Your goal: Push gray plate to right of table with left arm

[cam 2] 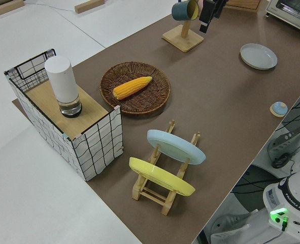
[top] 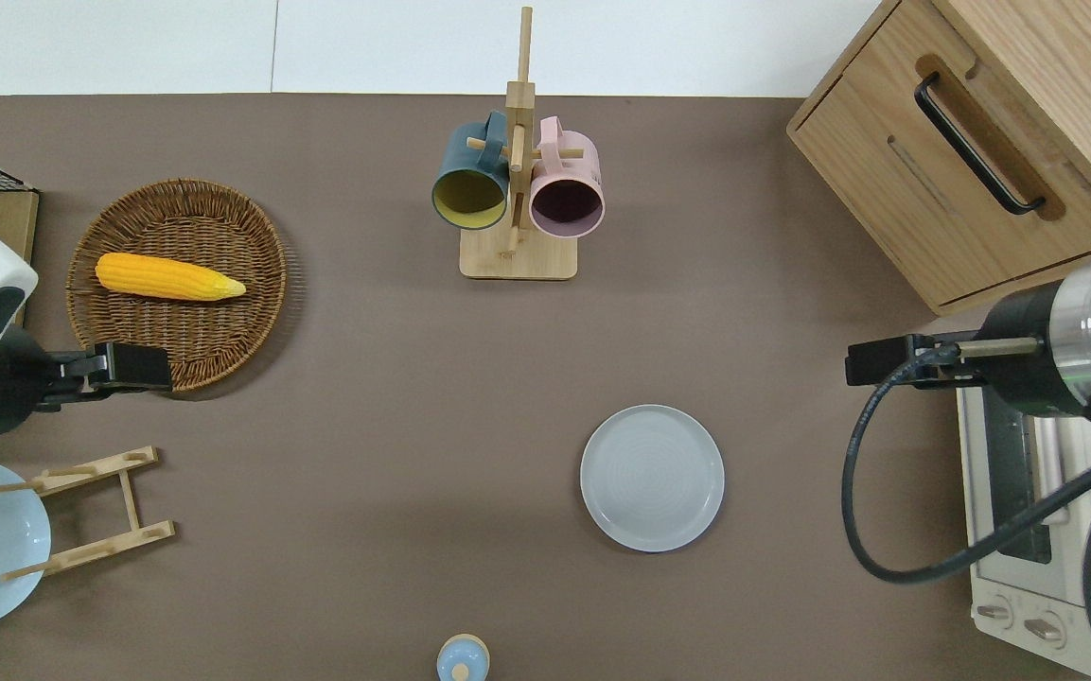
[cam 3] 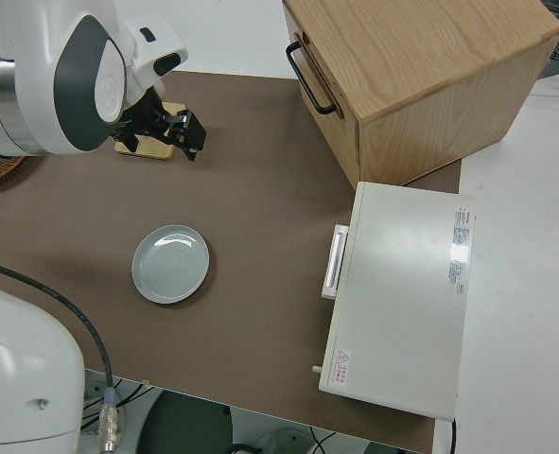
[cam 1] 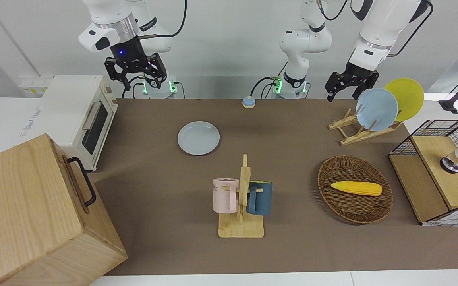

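The gray plate (cam 1: 198,138) (top: 652,478) (cam 2: 259,56) (cam 3: 170,264) lies flat on the brown table (top: 365,426), toward the right arm's end and nearer to the robots than the mug rack. My left gripper (cam 1: 346,94) (top: 133,367) hangs open in the air over the rim of the wicker basket, well away from the plate, with nothing between its fingers. The right arm is parked, its gripper (cam 1: 135,79) (top: 871,361) open and empty.
A mug rack (top: 517,189) holds a pink and a dark blue mug. Corn lies in the wicker basket (top: 252,312). A rack (cam 1: 356,131) holds a sky-blue and a yellow plate. A toaster oven (cam 1: 74,115), wooden box (cam 1: 34,214), wire crate (cam 1: 439,171) and small bell (cam 1: 248,102) line the edges.
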{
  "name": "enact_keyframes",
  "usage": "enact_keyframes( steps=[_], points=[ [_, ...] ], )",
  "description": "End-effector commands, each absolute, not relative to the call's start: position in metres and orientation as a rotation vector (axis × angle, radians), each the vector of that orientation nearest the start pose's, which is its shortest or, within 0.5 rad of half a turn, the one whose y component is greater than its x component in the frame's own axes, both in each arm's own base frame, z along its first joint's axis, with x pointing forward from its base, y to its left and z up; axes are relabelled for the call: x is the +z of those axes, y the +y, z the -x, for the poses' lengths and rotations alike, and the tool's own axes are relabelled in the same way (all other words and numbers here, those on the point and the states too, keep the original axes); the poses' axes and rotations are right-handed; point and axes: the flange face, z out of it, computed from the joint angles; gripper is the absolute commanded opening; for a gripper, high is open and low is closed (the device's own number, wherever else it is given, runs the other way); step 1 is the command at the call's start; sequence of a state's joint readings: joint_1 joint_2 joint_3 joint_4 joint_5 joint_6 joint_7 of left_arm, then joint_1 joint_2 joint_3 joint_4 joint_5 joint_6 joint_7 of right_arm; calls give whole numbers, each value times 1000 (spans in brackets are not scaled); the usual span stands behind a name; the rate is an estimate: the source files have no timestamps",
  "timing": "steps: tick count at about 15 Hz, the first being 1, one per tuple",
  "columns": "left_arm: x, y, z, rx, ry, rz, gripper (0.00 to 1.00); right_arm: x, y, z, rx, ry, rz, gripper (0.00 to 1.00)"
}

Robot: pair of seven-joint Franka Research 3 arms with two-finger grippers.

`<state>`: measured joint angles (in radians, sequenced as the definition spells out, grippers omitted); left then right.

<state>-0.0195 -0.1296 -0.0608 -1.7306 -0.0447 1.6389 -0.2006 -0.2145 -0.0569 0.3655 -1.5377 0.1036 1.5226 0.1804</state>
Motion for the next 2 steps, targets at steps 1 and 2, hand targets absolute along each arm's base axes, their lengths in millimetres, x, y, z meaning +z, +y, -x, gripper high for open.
enact_keyframes(
  steps=[1,2],
  points=[
    [630,-46,-518,-52,-188,3155,991,668,97,-526,-36,40,3035,996],
    [630,-46,-518,-52,-188,3155,991,668,97,-526,-36,40,3035,996]
  ],
)
